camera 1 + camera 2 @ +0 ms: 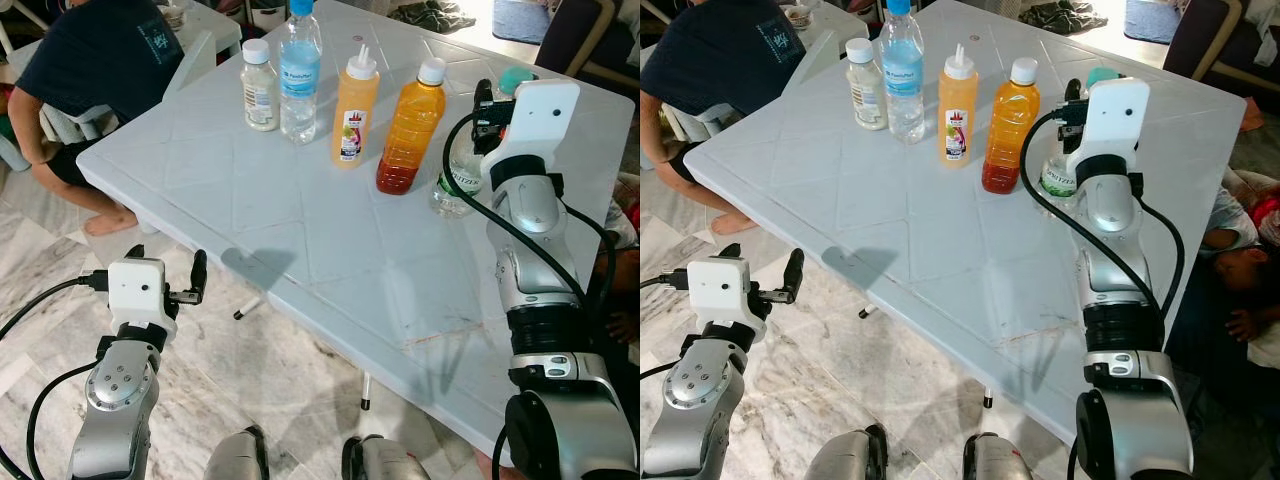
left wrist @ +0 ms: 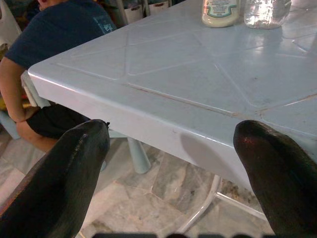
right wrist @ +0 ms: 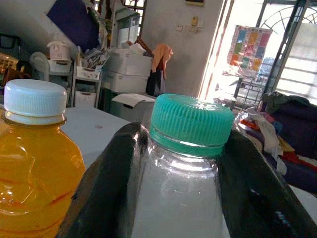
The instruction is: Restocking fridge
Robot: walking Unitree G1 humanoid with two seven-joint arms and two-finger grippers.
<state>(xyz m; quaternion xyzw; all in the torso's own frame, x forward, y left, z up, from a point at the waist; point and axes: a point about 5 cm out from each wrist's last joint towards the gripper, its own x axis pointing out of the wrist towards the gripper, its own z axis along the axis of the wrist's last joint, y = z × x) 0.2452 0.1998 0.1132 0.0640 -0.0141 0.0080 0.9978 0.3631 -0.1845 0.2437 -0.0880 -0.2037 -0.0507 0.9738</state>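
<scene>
Several bottles stand in a row on the white table (image 1: 330,250): a white jar-like bottle (image 1: 259,85), a blue-capped water bottle (image 1: 299,75), an orange squeeze bottle (image 1: 355,108) and an orange juice bottle (image 1: 410,125). At the row's right end stands a clear bottle (image 1: 455,185) with a teal cap (image 3: 190,119). My right gripper (image 1: 495,100) is shut on its neck, one black finger (image 3: 106,183) on each side, and the bottle's base rests on the table. My left gripper (image 1: 167,262) is open, low beside the table's near left edge, holding nothing.
A person in a dark blue shirt (image 1: 100,50) sits at the table's far left corner. Another person's hand (image 1: 1245,322) shows low at the right. Marble floor (image 1: 250,390) lies below the table's front edge. Chairs and household clutter stand behind the table.
</scene>
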